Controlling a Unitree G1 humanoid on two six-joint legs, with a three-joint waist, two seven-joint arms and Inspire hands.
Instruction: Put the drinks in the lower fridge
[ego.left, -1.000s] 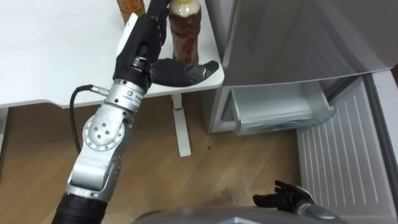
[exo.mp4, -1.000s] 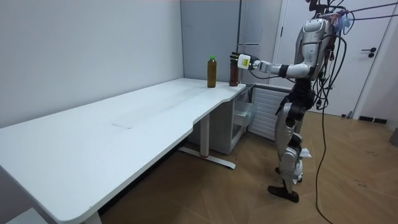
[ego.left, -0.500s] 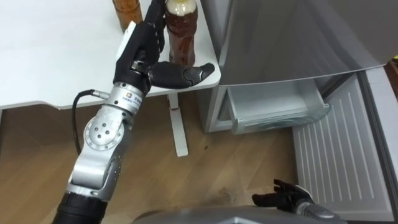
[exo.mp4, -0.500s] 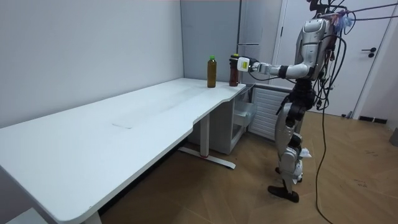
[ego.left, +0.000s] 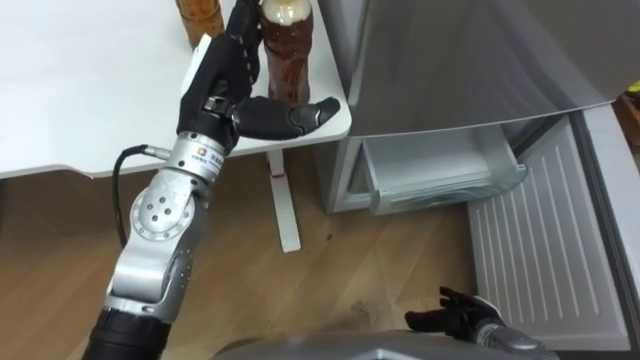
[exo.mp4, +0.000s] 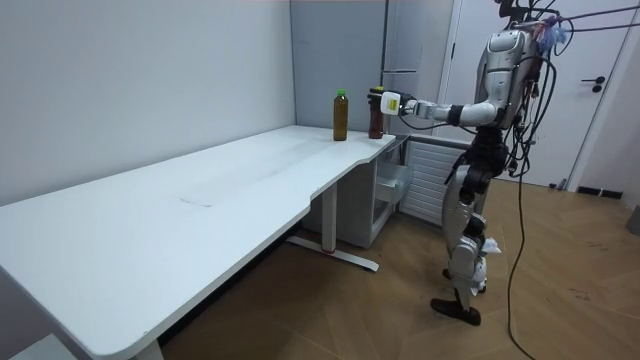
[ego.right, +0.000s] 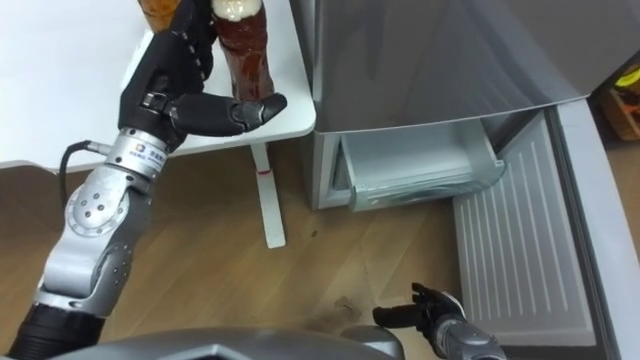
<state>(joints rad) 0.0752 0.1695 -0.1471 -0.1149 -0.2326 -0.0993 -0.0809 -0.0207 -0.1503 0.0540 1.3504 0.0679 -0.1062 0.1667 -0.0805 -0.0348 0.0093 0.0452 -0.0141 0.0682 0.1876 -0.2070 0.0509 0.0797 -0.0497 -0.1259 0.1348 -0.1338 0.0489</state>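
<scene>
So, nearest the body, the right hand (ego.left: 462, 320) hangs low over the wood floor (ego.left: 330, 250), its dark fingers loosely spread and empty.

Further out, the left hand (ego.left: 236, 92) is what changed. Over the past second it has shifted slightly at the brown drink bottle (ego.left: 285, 60). The room view shows little change: the hand was already right at the bottle. The head camera drifted a little too, so part of the shift is just that.

The fingers point forward, about level, along the bottle's left side and the thumb pokes out across the front of its base. So the hand is wide open and cupping, not gripping. Whether the fingers actually touch the plastic, I honestly can't tell. I'd say the reach is basically done and the squeeze is next; nothing is in the fridge yet.

The bottle is clear ribbed plastic with a pinched waist, a pale cap and tea-dark liquid. It stands at the corner of the smooth white desk (ego.left: 80, 90), on the thumb side of the fingers.

On the back-of-hand side stands an amber bottle (ego.left: 200, 14). Past the thumb tip and lower, the fridge's frosted plastic lower drawer (ego.left: 440, 170) is pulled out. Beside it the ribbed white door (ego.left: 540, 250) is swung open.
</scene>
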